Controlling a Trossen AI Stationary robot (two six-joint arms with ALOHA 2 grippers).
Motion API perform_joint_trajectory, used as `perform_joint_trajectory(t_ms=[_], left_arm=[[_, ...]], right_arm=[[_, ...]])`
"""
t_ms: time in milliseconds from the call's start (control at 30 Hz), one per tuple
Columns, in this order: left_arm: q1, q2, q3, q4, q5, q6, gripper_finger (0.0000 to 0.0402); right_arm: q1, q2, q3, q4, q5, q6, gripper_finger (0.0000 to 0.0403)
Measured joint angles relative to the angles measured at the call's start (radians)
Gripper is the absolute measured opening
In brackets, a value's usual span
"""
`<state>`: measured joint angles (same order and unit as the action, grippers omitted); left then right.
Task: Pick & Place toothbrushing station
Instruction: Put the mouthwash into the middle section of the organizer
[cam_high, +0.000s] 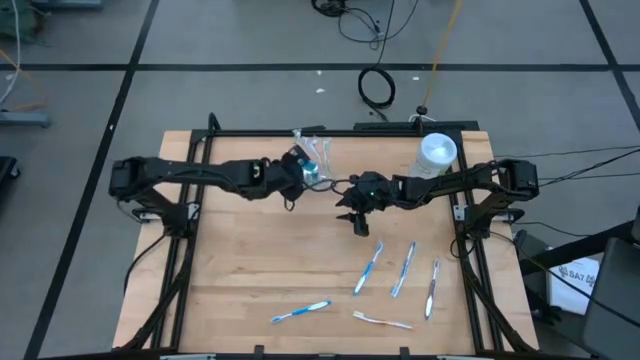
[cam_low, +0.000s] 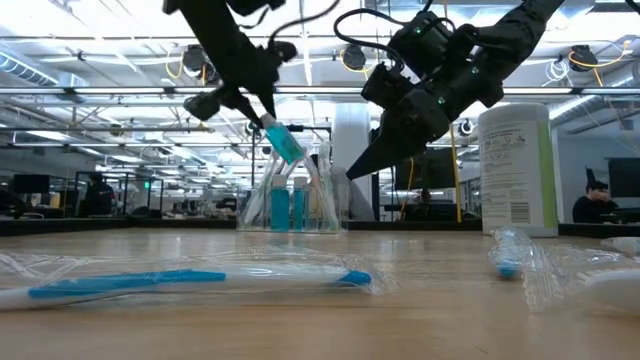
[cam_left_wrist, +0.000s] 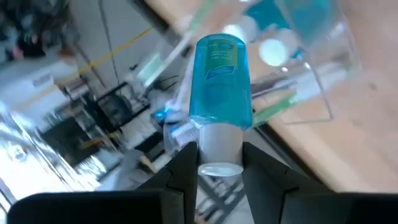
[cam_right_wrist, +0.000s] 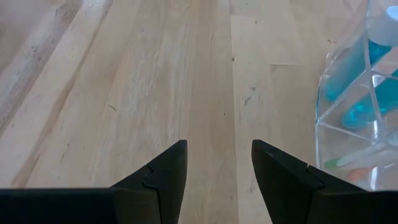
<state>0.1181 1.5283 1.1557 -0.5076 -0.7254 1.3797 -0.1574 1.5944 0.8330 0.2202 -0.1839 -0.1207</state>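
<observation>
Teal and white, a small mouthwash bottle (cam_left_wrist: 219, 99) is hanging above the wooden table (cam_high: 250, 260), pinched by its white cap between the fingers of the left gripper (cam_left_wrist: 219, 169). From the low camera the bottle (cam_low: 282, 142) is tilting over a clear plastic holder (cam_low: 290, 200) at the far side of the table, not touching it. Inside that holder, blue items are standing upright; what they are cannot be told for sure. From overhead, the left gripper (cam_high: 300, 172) is sitting right at the holder (cam_high: 312, 155) near the table's far edge.

Just beside it, the right gripper (cam_high: 357, 215) is hovering over bare wood with its fingers spread apart and nothing between them; the right wrist camera is showing the gripper (cam_right_wrist: 216, 163) with the holder (cam_right_wrist: 357, 112) off to one side.

Toothbrushes in clear wrappers are lying on the near half of the table, well apart from both arms: two blue-and-white ones (cam_high: 403, 268) and a darker one side by side, another blue one (cam_high: 300, 311) and a pale one (cam_high: 382, 320) closer to the front edge. A tall white canister (cam_high: 437, 155) is standing at the far right, close to the right arm.
</observation>
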Motion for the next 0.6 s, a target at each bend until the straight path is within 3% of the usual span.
perform_joint_trajectory(t_ms=[400, 600], left_arm=[[-0.005, 0.144, 0.0, 0.112, -0.103, 0.367, 0.0101], [-0.005, 0.149, 0.0, 0.126, -0.075, 0.458, 0.0102]], right_arm=[[0.0, 0.001, 0.0, 0.012, 0.0, 0.0, 0.0172], [0.0, 0.001, 0.0, 0.016, 0.0, 0.0, 0.0171]])
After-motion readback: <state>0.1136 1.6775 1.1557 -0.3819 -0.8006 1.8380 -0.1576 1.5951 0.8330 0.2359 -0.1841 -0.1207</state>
